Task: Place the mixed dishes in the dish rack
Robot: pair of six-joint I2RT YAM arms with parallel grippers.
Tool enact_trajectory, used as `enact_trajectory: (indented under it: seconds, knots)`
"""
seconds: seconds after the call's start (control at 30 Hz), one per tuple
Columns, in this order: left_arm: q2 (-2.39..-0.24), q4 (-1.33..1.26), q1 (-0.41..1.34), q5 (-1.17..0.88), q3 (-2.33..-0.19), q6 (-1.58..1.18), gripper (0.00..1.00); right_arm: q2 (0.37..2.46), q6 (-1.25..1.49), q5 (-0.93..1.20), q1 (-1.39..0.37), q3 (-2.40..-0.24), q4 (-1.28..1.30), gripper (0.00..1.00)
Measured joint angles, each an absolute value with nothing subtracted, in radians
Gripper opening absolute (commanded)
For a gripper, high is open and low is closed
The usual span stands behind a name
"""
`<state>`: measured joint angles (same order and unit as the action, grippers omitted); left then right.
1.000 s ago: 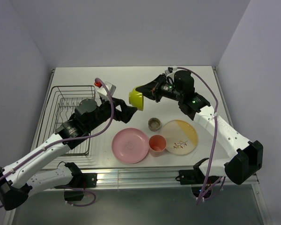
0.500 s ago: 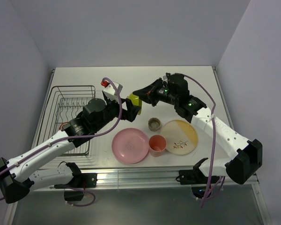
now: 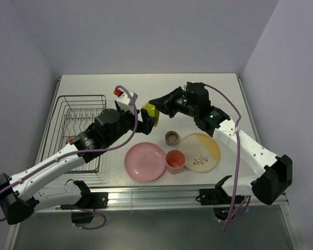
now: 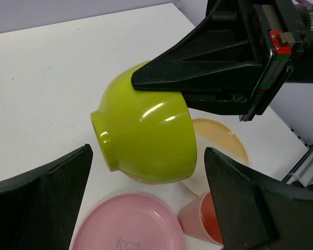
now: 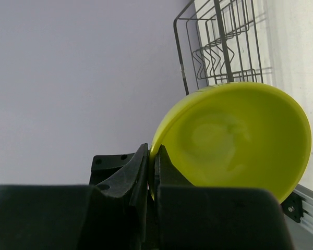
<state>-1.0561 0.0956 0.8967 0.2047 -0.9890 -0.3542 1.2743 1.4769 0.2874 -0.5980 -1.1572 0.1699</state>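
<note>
The left gripper [image 4: 147, 156], open, now straddles the green bowl [image 4: 146, 133], which the right gripper [image 5: 151, 161] pinches by its rim, so a handover looks imminent.

Shows a smooth, glossy skin on the lime-green bowl [image 4: 146, 135], with bright highlights across the outer wall; looks like plastic or glazed ware, cannot tell which. Presents matt black moulded plastic, faintly grainy, on the fingers of the right claw [image 5: 152, 156] and the left claw [image 4: 147, 152]. Uses thin dark metal wire for the dish rack [image 5: 219, 36]. Gives a white, matt, finely speckled face to the table [image 4: 41, 62]. Carries a smooth, low sheen on the pink plate [image 4: 128, 229] and the salmon-pink cup [image 4: 203, 221].
</note>
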Motion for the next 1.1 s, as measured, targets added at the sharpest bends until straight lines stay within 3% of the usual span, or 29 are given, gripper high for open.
enact_trajectory:
  seconds: [0.4, 0.8, 0.9, 1.0, 1.03, 1.07, 1.1]
  knots:
    - [-1.087, 0.095, 0.901, 0.204, -0.999, -0.358, 0.9, 1.274, 1.485, 0.271, -0.609, -1.157, 0.172, 0.0]
    - [-1.092, 0.096, 0.902, 0.208, -0.999, -0.365, 0.67, 1.274, 1.486, 0.263, -0.611, -1.157, 0.172, 0.0]
    - [-1.093, 0.096, 0.902, 0.208, -0.999, -0.369, 0.55, 1.274, 1.486, 0.26, -0.611, -1.157, 0.172, 0.0]
    - [-1.095, 0.096, 0.902, 0.208, -0.999, -0.371, 0.31, 1.274, 1.484, 0.256, -0.611, -1.157, 0.173, 0.0]
    - [-1.096, 0.096, 0.902, 0.208, -0.999, -0.371, 0.08, 1.274, 1.483, 0.255, -0.612, -1.157, 0.173, 0.0]
    - [-1.097, 0.097, 0.902, 0.208, -1.0, -0.371, 0.0, 1.274, 1.483, 0.255, -0.612, -1.157, 0.173, 0.0]
    - [-1.097, 0.099, 0.902, 0.208, -1.002, -0.372, 0.0, 1.274, 1.481, 0.254, -0.613, -1.157, 0.173, 0.0]
